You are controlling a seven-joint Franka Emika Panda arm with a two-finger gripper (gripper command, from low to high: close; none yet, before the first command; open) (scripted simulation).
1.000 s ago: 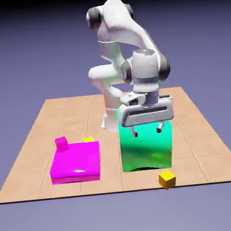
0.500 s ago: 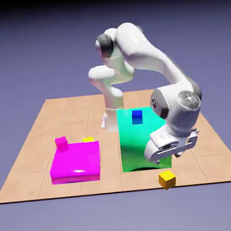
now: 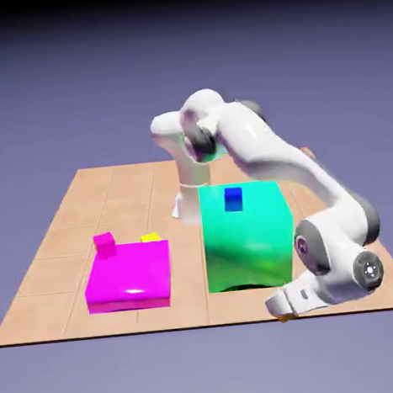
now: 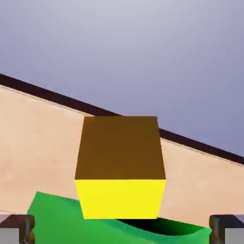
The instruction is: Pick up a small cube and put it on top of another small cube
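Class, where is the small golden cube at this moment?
In the exterior view the golden cube sits at the table's near edge, right of centre, before the green block, mostly hidden by the tool; the hand view shows it between the fingertips.

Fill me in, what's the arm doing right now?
The gripper is down at the table's near edge, straddling the golden cube with jaws open; nothing is grasped yet. The tiny magenta cube sits on the flat magenta block. A tiny blue cube rests on the green block.
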